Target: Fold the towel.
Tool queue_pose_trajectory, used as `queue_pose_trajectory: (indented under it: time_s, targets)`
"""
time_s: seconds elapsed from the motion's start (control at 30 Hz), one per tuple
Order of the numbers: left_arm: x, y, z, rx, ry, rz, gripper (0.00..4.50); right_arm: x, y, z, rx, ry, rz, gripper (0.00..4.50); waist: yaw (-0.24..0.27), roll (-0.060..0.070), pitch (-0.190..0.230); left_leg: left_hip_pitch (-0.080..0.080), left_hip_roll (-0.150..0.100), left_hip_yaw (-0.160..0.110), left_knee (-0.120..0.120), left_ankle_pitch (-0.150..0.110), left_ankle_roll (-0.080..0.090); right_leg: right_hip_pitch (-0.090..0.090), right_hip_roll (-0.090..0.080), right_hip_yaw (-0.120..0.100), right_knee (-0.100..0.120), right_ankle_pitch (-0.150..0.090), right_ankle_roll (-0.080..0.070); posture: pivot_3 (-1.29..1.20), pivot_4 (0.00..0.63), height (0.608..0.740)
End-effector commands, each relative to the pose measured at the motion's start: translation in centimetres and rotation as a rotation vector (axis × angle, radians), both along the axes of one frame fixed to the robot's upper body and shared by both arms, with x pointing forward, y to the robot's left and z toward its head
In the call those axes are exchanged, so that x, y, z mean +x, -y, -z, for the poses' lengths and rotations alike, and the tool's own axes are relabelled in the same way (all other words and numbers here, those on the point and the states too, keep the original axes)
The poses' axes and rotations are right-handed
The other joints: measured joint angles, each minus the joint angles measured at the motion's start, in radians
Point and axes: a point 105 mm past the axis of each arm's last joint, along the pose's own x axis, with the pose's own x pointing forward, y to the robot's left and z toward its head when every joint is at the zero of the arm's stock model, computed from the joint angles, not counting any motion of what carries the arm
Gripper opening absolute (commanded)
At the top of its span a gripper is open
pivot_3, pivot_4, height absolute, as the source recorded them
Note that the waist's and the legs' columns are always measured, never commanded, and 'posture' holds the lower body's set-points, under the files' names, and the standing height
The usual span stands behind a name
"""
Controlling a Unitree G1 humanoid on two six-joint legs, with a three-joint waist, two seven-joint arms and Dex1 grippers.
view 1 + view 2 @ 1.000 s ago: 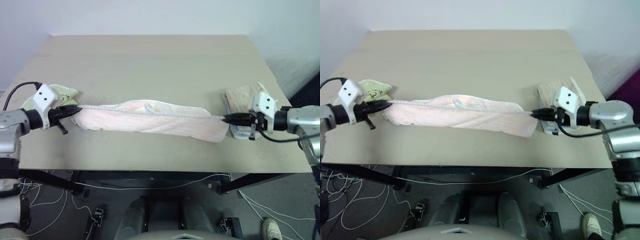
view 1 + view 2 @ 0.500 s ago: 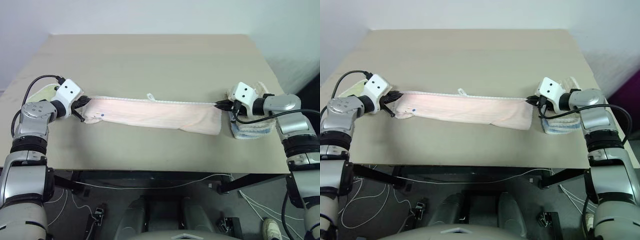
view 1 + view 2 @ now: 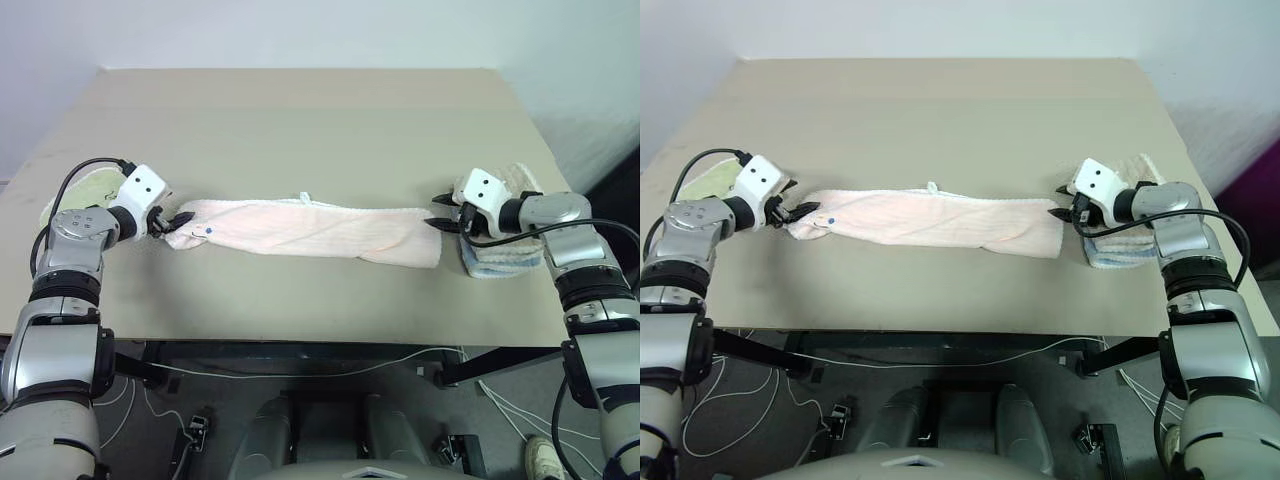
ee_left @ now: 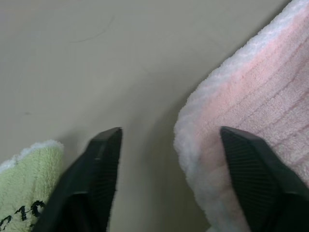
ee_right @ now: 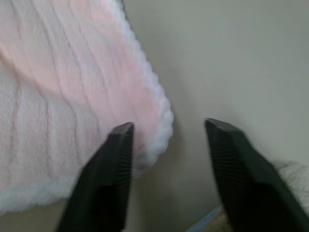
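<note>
- table (image 3: 300, 110): wide bare area on the far side.
- towel (image 3: 310, 228): long folded pink strip lying flat across the near-middle, tag on its far edge.
- left gripper (image 3: 176, 218): jaws wide, empty, at the towel's left end.
- right gripper (image 3: 441, 212): jaws apart, empty, at the right end.
- Risk: regrasp may pinch one layer only, so the fold opens; green towel (image 4: 24, 193) and the beige stack (image 3: 500, 262) sit close enough to snag.

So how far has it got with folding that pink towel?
One lengthwise fold looks done: the towel lies flat on the table as a long, narrow strip. Nothing is in hand right now; the left gripper and right gripper sit open at the strip's two ends. Probably left: folding the strip shorter, end toward end.
</note>
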Motion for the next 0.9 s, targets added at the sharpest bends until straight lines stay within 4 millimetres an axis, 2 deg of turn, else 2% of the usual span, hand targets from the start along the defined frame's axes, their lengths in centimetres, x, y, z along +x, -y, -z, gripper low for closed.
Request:
queue_pose_trajectory:
  time_s: [0.03, 0.1, 0.2, 0.3, 0.4, 0.53, 0.67, 0.9]
  targets:
    - [-0.3, -1.8, -1.3, 0.009, 0.059, -0.063, 4.5, -0.5, 0.5, -2.7, 0.02, 0.117, 0.009, 3.71, 0.0, 0.0, 0.0, 0.0, 0.0, 0.0, 0.0, 0.0, 0.0, 0.0, 0.0, 0.0, 0.0, 0.0, 0.0, 0.0, 0.15, 0.74]
    - [-0.2, -2.4, -1.6, 0.029, 0.084, -0.1, 4.5, -1.1, 0.5, -4.2, 0.051, 0.183, 0.021, 4.46, 0.001, 0.0, 0.0, 0.0, 0.0, 0.0, 0.0, 0.0, 0.0, 0.0, 0.0, 0.0, 0.0, 0.0, 0.0, 0.0, 0.15, 0.74]
    - [-0.3, -2.4, -3.2, -0.03, 0.15, -0.093, 4.5, -3.5, -0.3, -5.8, 0.19, 0.176, 0.001, 4.46, 0.004, 0.0, 0.0, 0.0, 0.0, 0.0, 0.0, 0.0, 0.0, 0.0, 0.0, 0.0, 0.0, 0.0, 0.0, 0.0, 0.15, 0.74]
    - [-0.6, -2.7, -4.4, -0.039, 0.202, -0.096, 4.5, -6.5, -1.5, -5.6, 0.364, 0.077, 0.008, 4.46, 0.008, -0.001, 0.0, -0.001, 0.0, -0.001, 0.001, 0.0, 0.0, 0.0, -0.001, 0.0, 0.0, 0.0, 0.0, 0.0, 0.15, 0.74]
    - [-0.8, -3.0, -5.5, -0.052, 0.252, -0.106, 4.5, -8.9, -3.0, -4.4, 0.593, -0.096, 0.055, 4.46, 0.008, -0.002, -0.001, -0.001, 0.0, -0.002, 0.001, 0.0, 0.0, 0.001, -0.001, -0.001, 0.0, 0.0, 0.0, 0.0, 0.15, 0.74]
    - [-0.9, -2.4, -6.6, -0.067, 0.293, -0.072, 4.5, -10.6, -3.8, -1.6, 0.834, -0.36, 0.209, 4.46, 0.006, -0.002, -0.001, -0.001, 0.001, -0.002, 0.001, 0.0, 0.0, 0.001, -0.002, 0.0, 0.0, 0.0, 0.0, 0.0, 0.15, 0.74]
    - [-1.3, 0.7, -6.8, -0.092, 0.287, 0.092, 4.5, -11.6, -4.3, 2.5, 1.1, -0.623, 0.442, 4.46, 0.007, -0.003, -0.002, -0.001, 0.001, -0.002, 0.0, 0.0, 0.0, 0.001, -0.002, 0.0, 0.0, 0.0, 0.0, 0.0, 0.15, 0.74]
    - [-2.9, 5.2, -6.6, -0.115, 0.244, 0.319, 4.5, -12.4, -4.6, 4.3, 1.303, -0.795, 0.64, 4.46, 0.005, -0.002, -0.002, -0.001, 0.001, -0.002, -0.001, 0.0, 0.0, 0.0, -0.003, 0.001, 0.0, 0.0, 0.0, 0.0, 0.15, 0.74]
